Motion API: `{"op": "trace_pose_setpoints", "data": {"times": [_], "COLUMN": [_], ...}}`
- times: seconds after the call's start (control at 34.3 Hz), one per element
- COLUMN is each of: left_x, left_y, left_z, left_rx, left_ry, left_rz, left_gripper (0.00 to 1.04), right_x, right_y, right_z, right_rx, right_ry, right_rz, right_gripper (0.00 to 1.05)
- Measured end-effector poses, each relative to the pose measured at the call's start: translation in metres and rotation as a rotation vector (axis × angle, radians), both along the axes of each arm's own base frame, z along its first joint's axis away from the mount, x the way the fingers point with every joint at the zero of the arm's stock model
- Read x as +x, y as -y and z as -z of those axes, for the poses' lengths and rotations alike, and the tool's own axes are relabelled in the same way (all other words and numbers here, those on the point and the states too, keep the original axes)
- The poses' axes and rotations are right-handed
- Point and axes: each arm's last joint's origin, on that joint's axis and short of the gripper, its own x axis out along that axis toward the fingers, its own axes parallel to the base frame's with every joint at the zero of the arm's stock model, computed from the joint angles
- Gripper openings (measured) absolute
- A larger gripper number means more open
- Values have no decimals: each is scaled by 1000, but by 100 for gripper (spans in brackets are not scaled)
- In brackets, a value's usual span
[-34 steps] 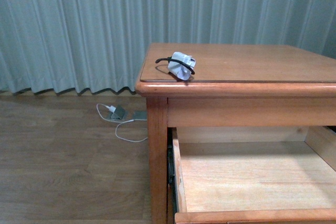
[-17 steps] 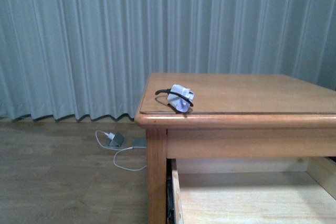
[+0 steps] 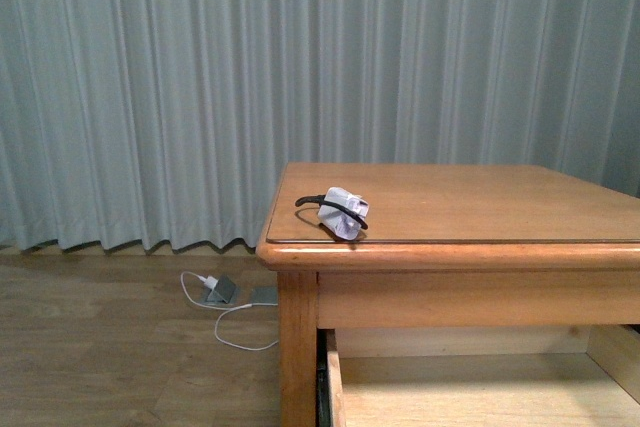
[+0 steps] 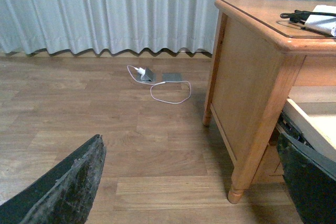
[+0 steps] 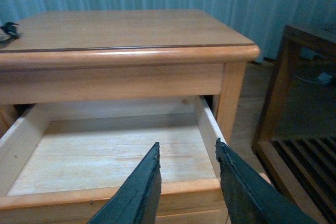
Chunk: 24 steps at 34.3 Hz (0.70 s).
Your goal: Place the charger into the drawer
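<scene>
two tools with nothing in them: left tool [image 4: 189,145] spread wide, right tool [image 5: 187,144] narrow. since a second ago, only the front view raised, with less of the open drawer [image 3: 480,392] showing. charger [image 3: 343,212] unmoved on the table [image 3: 500,197], near its front left corner. pale drawer inside bare; still to grasp and carry.

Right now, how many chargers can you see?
2. The white charger with the black cable lies on the table near its front left corner. A second, white-cabled charger lies on the wooden floor near the curtain. Others may be hidden.
</scene>
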Motion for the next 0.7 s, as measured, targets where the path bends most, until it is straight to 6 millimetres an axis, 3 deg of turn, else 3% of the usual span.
{"op": "trace_pose_setpoints", "data": {"times": [0.26, 0.41, 0.55, 0.7], "left_x": [0, 0, 5, 18], "left_y": [0, 0, 5, 14], "left_z": [0, 0, 0, -11], "left_rx": [0, -4, -239, -270], "left_ry": [0, 0, -5, -54], "left_rz": [1, -2, -100, -42], "left_gripper": [98, 98, 98, 98], "right_x": [0, 0, 0, 0], "right_y": [-3, -3, -3, -3], "right_z": [-1, 0, 0, 0], "right_rx": [1, 0, 0, 0], "right_ry": [6, 6, 5, 5], "right_rz": [-19, -19, -19, -19], "right_gripper": [98, 96, 96, 96]}}
